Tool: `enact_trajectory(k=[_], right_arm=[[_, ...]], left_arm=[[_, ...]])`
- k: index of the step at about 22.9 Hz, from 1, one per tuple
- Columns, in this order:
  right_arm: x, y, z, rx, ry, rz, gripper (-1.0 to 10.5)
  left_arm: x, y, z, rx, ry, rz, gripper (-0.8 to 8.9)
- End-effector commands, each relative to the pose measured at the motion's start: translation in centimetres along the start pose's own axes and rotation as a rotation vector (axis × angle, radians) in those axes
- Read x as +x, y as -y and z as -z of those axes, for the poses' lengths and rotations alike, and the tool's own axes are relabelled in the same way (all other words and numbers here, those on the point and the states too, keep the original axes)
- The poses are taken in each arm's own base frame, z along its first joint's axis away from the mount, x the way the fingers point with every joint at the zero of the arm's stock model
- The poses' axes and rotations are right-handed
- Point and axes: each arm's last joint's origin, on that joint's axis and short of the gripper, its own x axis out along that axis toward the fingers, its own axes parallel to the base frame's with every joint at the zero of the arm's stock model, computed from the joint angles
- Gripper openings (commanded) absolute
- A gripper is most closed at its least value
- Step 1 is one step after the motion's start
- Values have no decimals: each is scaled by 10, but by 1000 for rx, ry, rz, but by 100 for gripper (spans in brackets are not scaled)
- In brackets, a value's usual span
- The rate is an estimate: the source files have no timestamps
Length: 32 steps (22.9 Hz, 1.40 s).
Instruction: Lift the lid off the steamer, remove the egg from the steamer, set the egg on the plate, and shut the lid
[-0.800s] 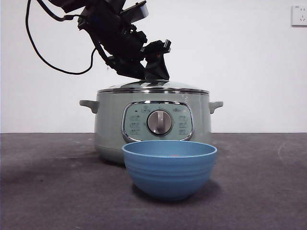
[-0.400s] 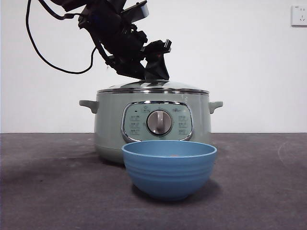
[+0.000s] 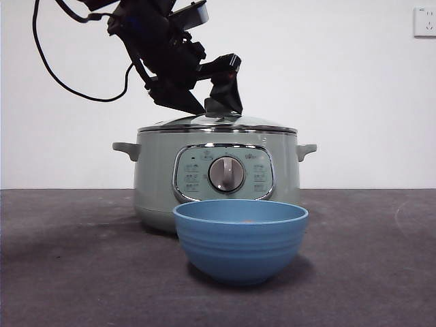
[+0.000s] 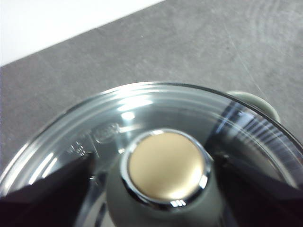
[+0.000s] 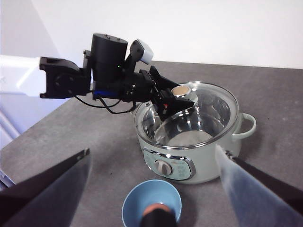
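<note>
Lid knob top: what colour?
Matte gold-tan cap on the lid knob, chrome-ringed; clearest in the left wrist view.

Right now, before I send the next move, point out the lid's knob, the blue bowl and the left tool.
Sage-green lid knob (image 4: 165,165): left wrist view, on its round tan top cap.
Deep round blue bowl (image 3: 240,240): front view, on its ridged outer wall.
Left tool (image 3: 219,103): front view, between its tips, just above the lid.

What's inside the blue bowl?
A small tan egg lies in the blue bowl, seen from the right wrist view. From the front, the bowl's wall hides it almost completely.
</note>
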Motion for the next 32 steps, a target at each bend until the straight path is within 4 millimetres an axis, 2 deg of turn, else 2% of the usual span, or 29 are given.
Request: enact_trajectory(k=[1,5,9,15,21,23,26,28,30,32], right_arm=[[0,0,0,-7,-5,-2,444],[0,0,3,-11,-33,4,444],[0,1,7,-16,-75,13,444],[-1,1,14,-21,-156,-31,442],[-1,1,20,-22,-245,-84,440],[-1,1,22,-23,-267,-79,437],[-1,1,24,-25,-288,-75,394],[-1,1,24,-25,-290,-74,232],[-1,1,24,-25,-289,-75,101],[-1,2,25,-26,-292,-74,-11]], left_arm=[[-8,2,-2,16,5,5,542],[-27,3,-13,18,25,3,542],[-58,5,-28,21,52,5,540],[-128,9,-43,20,41,17,533],[-203,16,-44,-1,34,66,523],[-224,19,-42,-7,37,93,432],[-252,23,-38,-6,46,135,206],[-267,24,-36,-17,55,137,63],[-277,25,-34,-27,62,138,-15],[-283,26,-32,-29,60,137,-9]])
